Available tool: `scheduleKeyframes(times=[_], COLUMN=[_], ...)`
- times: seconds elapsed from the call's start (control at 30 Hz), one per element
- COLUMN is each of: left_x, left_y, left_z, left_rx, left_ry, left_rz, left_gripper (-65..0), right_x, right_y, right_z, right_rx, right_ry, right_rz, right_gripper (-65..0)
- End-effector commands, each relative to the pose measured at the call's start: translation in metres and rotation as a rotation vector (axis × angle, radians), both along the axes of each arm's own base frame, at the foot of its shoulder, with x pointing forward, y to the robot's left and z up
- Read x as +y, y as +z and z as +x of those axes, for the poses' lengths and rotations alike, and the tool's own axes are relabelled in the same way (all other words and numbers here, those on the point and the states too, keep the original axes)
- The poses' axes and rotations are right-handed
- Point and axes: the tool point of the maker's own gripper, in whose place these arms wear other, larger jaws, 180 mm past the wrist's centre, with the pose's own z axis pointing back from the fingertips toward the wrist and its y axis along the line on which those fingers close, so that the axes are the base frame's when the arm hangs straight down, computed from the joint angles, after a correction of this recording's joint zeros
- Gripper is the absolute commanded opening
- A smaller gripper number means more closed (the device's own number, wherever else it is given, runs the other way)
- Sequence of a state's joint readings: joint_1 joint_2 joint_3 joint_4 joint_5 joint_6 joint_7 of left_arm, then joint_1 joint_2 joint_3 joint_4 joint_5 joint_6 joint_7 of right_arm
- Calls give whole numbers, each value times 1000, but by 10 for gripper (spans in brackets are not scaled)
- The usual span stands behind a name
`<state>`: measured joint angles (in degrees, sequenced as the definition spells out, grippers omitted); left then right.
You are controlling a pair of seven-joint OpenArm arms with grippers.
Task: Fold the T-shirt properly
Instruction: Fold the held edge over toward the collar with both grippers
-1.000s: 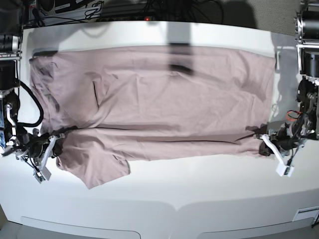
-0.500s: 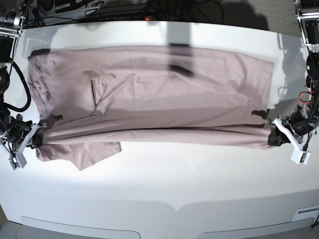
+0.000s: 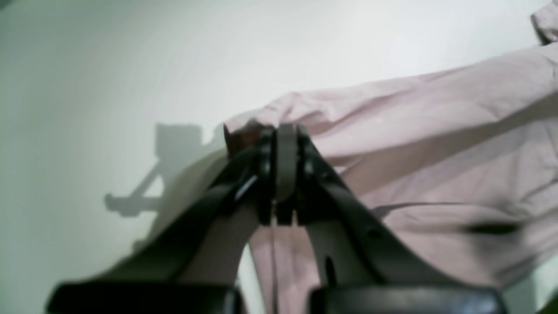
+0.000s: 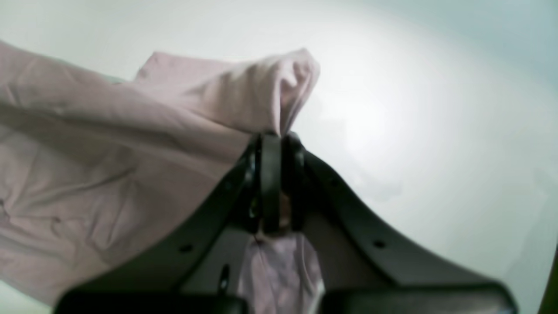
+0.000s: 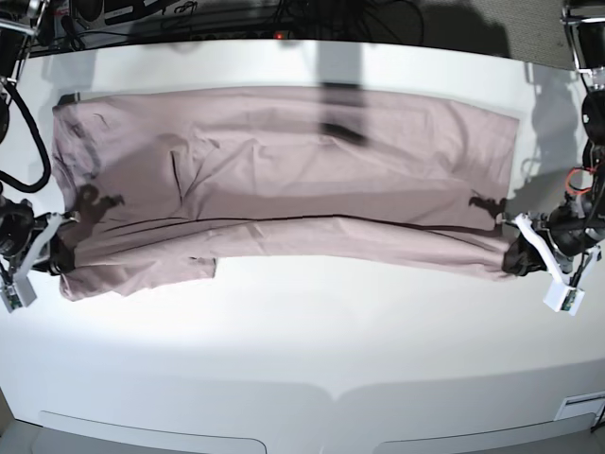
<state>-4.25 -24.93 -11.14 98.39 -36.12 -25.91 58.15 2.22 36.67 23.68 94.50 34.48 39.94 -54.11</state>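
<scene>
The dusty-pink T-shirt [image 5: 284, 170] lies spread across the white table, its near edge lifted and stretched into a long folded band between the two grippers. My left gripper [image 5: 518, 257], at the base view's right, is shut on the shirt's right-hand end; the left wrist view shows its jaws closed on a bunched corner [image 3: 261, 126] of cloth [image 3: 436, 144]. My right gripper [image 5: 59, 253], at the base view's left, is shut on the left-hand end; the right wrist view shows its jaws pinching a fold [image 4: 279, 87].
The white table [image 5: 302, 359] has bare surface in front of the shirt. Cables and dark equipment [image 5: 189, 14] run along the back edge. Arm bases stand at both far corners. A white label [image 5: 579, 407] lies near the front right edge.
Both grippers have lifted the shirt's near edge and carried it away from the front, toward the back. The loose sleeve flap at the front left still shows in front of the fold.
</scene>
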Motion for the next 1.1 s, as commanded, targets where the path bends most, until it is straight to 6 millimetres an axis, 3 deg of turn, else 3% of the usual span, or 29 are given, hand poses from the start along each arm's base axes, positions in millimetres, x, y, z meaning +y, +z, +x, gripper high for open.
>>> scheduleKeyframes(times=[0.0, 0.33, 0.6, 0.8, 1.07], left_x=[1, -3, 27, 21, 21], left_y=[18, 1, 22, 2, -23], left_z=[5, -34, -38, -61, -90], left_rx=[-54, -11, -45, 21, 111], left_ry=[-12, -17, 76, 66, 62], left_rz=[12, 56, 85, 43, 46], left_gripper=[-650, -650, -650, -650, -650], right_x=[-7, -30, -3, 9, 7], right_y=[20, -3, 9, 12, -22], right_z=[4, -34, -41, -47, -81], right_rx=[-56, 19, 47, 78, 215], right_ry=[-2, -71, -7, 33, 21], right_rz=[-19, -20, 72, 91, 81], right_gripper=[-650, -650, -650, -650, -650])
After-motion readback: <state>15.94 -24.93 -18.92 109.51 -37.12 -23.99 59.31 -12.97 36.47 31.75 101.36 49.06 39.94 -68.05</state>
